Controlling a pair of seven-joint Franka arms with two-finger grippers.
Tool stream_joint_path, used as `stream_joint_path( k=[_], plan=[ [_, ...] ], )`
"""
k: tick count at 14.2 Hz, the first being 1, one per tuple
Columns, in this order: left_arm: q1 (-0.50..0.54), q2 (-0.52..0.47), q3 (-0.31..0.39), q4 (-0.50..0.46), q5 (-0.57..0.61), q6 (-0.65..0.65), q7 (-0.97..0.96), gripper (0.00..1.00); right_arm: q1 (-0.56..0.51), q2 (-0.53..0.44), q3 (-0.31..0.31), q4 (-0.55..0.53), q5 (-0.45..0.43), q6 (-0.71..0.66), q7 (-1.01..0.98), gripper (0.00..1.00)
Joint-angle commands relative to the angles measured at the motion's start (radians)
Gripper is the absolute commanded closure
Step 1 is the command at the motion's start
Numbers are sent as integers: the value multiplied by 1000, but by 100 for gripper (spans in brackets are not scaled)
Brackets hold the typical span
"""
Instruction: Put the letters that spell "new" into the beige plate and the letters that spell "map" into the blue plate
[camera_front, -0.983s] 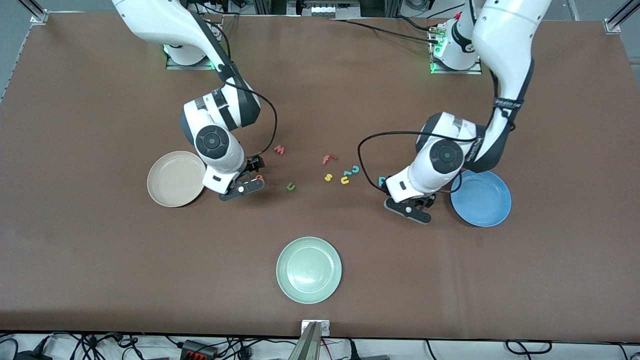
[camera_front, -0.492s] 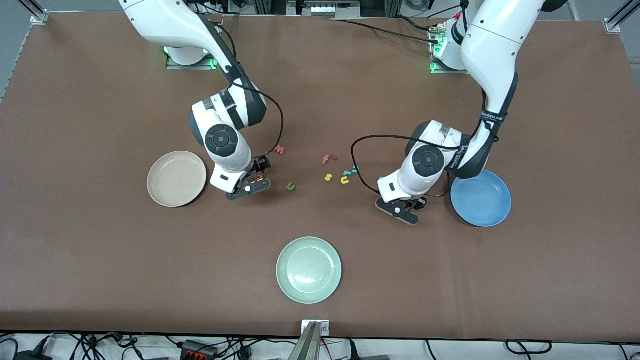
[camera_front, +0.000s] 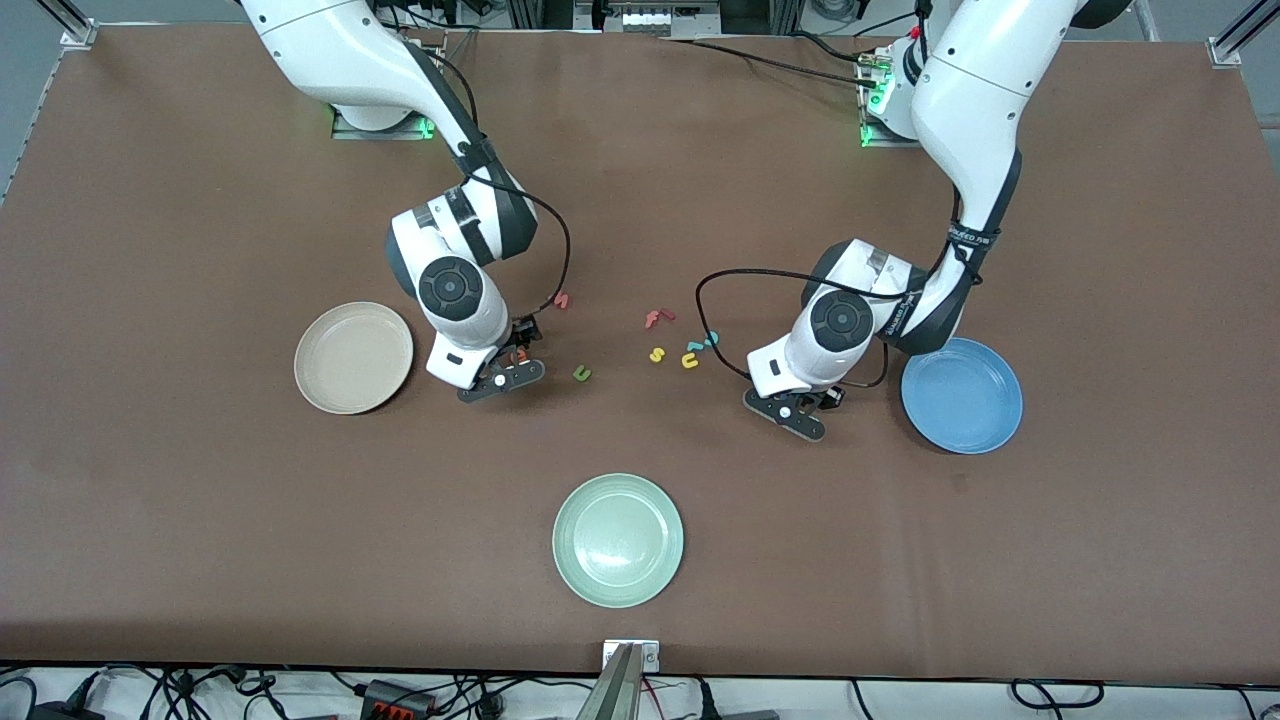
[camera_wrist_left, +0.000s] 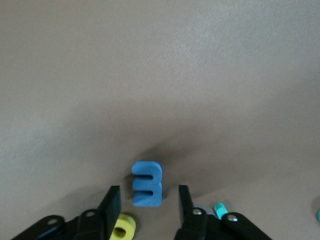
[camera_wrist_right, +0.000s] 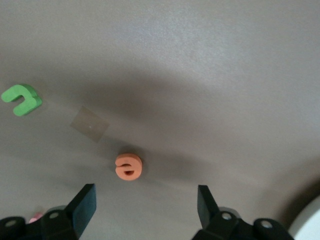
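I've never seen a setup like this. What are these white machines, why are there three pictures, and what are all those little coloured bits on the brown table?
The white machines are two robot arms, each ending in a two-finger gripper. The big picture looks down from a high camera facing them; the other two come from small cameras on each arm's wrist.

On the table lie small foam letters and three plates: a beige plate, a blue plate and a pale green plate nearest the camera.

The left gripper is down at the table with its fingers on either side of a blue m, not yet touching it. The right gripper is open, low over an orange e, with a green n close by. Nothing is held, and all the plates are empty.
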Motion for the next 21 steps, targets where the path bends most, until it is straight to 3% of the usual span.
stream_joint_path(
  k=[1,2,4,7,10,13,18,21],
  plan=[
    [-8,23,4,-2,30,40,-18,51,13,18,-5,-5,13,56,11,14],
    [-5,20,3,-2,30,37,-9,59,12,20,-5,-4,13,67,11,16],
    [-6,16,4,1,30,29,-10,85,16,24,-5,-4,15,70,12,18],
    [-5,-18,4,7,30,-20,-9,99,23,47,-5,-4,15,72,34,20],
    [13,-105,16,29,29,-175,-18,99,24,59,-5,-5,15,69,35,28],
    [115,-170,20,27,30,-281,-12,99,35,61,-5,-4,15,70,35,37],
    [277,-170,20,-26,32,-309,-2,97,33,61,-5,-4,13,70,32,59],
    [311,-168,20,-75,32,-286,-2,95,33,61,-5,-2,12,70,23,81]
  ],
)
